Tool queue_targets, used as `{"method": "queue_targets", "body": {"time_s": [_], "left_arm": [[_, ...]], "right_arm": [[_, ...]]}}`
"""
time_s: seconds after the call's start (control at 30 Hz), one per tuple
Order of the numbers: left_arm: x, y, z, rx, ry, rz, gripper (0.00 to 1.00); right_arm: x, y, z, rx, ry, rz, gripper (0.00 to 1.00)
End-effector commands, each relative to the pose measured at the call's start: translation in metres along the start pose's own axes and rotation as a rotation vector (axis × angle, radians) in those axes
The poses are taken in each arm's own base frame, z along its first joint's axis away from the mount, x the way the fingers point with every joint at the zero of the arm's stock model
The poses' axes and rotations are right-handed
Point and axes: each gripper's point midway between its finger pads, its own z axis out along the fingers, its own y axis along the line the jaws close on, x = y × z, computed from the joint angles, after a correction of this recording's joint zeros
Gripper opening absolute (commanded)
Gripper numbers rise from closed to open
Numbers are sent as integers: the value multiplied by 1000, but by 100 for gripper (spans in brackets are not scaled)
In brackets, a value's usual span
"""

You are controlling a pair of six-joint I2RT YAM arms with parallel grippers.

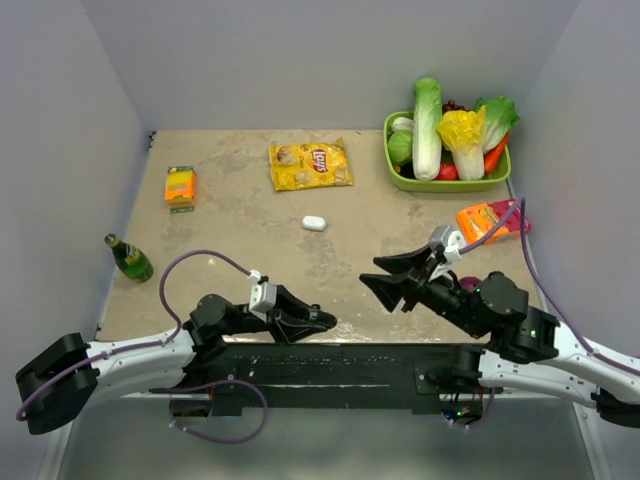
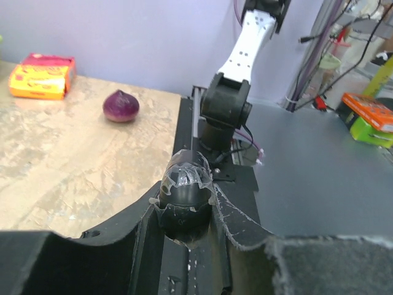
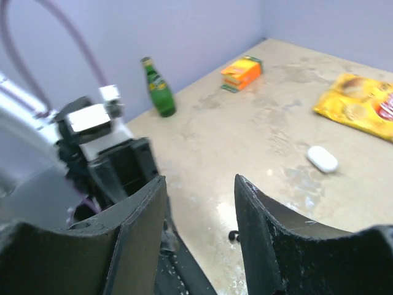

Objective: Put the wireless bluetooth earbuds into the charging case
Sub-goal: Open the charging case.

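Judging from the layout, little is done: the charging case [image 1: 314, 223] lies mid-worktop [image 1: 230, 215], seemingly closed, with no earbuds surely visible. The right claw [image 1: 369, 271] hangs apart and empty, short of the case. The left claw [image 1: 326, 321] is raised above the near edge, gripping a dark object.

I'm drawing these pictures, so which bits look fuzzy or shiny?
Top external view: sharp, evenly lit, soft shadows only. Left wrist view: the left fingers near the lens are fuzzy, and clear tape between them glints. Right wrist view: the right fingers are sharp; the charging case looks blurrier.
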Motion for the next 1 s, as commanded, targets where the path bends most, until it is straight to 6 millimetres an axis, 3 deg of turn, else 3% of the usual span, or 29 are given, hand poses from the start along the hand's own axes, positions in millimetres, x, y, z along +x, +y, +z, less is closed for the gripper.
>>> {"method": "queue_targets", "body": {"time_s": [0.0, 0.07, 0.13, 0.3, 0.4, 0.47, 0.97], "left_arm": [[-26, 6, -5, -58, -101, 94, 0], [-27, 8, -6, -79, -103, 98, 0], [-27, 10, -8, -88, -100, 100, 0], [-26, 11, -5, -90, -92, 94, 0], [-25, 10, -2, -76, -75, 81, 0], [-25, 8, -1, -66, -77, 68, 0], [-32, -4, -2, -12, -98, 71, 0]], "right_arm": [[38, -47, 1, 259, 17, 82, 50], [46, -18, 7, 93, 36, 87, 49], [54, 13, 10, -92, 58, 67, 56], [70, 34, 23, -196, 155, 36, 82], [64, 38, 26, -210, 123, 42, 92], [75, 36, 30, -198, 172, 27, 95], [103, 14, 47, -63, 275, -5, 90]]}}
